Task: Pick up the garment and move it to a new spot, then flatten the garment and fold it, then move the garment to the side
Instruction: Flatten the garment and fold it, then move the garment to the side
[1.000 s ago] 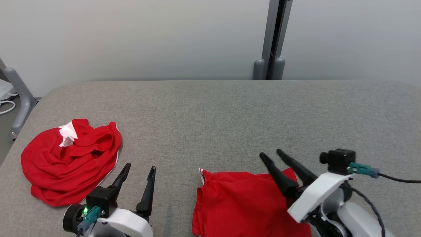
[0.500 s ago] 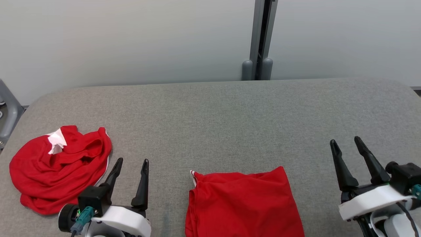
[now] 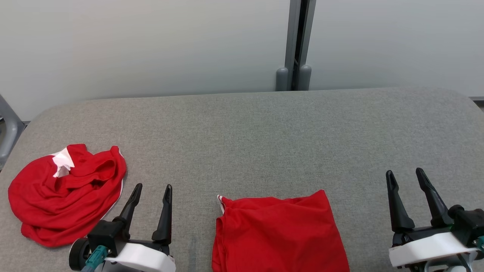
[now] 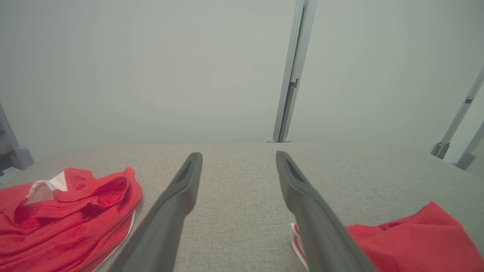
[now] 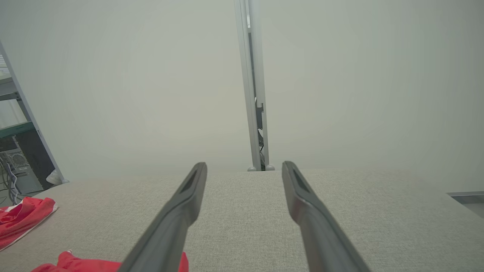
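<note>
A folded red garment (image 3: 280,234) lies flat at the front middle of the grey padded table (image 3: 264,136), with a white-striped corner at its left. My left gripper (image 3: 154,186) stands open to its left, empty, fingers pointing away from me. My right gripper (image 3: 404,171) stands open well to the right of the garment, apart from it and holding nothing. In the left wrist view the open gripper (image 4: 239,155) has the garment (image 4: 416,241) at lower right. In the right wrist view the open gripper (image 5: 244,164) has the garment (image 5: 75,264) at the bottom left.
A second red garment (image 3: 64,196), crumpled with a white patch, lies at the table's left edge, also seen as a heap (image 4: 68,215) from the left wrist. A grey post (image 3: 297,41) stands behind the table against a pale wall. A grey frame leg (image 3: 7,128) stands off the left side.
My right gripper has drawn off the folded garment's right corner and moved right, clear of it, staying open. The view has shifted slightly. The left gripper has hardly moved.
</note>
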Controlling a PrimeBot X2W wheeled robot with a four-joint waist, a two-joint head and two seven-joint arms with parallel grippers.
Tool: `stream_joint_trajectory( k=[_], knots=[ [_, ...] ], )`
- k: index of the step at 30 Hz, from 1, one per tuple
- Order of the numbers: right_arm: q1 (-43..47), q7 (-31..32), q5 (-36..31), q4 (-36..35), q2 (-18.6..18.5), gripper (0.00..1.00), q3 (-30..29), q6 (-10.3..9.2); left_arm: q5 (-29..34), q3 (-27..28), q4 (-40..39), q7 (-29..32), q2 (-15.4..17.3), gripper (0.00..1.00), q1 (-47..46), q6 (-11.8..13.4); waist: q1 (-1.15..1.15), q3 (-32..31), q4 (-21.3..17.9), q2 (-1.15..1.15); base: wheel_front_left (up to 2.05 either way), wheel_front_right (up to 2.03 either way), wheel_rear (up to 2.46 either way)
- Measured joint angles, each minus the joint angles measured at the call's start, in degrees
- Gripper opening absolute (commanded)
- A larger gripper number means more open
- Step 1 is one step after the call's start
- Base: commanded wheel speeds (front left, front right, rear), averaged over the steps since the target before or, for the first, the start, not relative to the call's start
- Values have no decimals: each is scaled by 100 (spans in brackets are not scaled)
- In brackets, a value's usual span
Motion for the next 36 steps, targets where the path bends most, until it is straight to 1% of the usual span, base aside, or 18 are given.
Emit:
stream_joint_trajectory(
  k=[6,13,26,28,32,36],
  knots=[
    [8,-1,-3,4,19,100,10,0,253,257,73,0,-192,100,31,-225,0,-6,56,0,0,0,0],
    [15,0,-1,20,23,100,-4,0,501,487,170,0,-356,100,82,-417,0,-31,95,0,0,0,0],
    [12,0,90,89,12,100,26,0,758,735,343,0,-564,100,104,-662,0,-42,94,0,0,0,0],
    [13,-5,115,172,-3,100,108,0,795,754,364,0,-588,100,104,-682,0,-38,103,0,0,0,0],
    [14,-7,238,398,-111,100,543,1,847,782,421,0,-627,100,105,-732,0,-10,128,0,0,0,0],
    [12,49,524,795,-162,100,842,0,893,802,464,0,-654,100,105,-783,0,30,170,0,0,0,0]
  ],
)
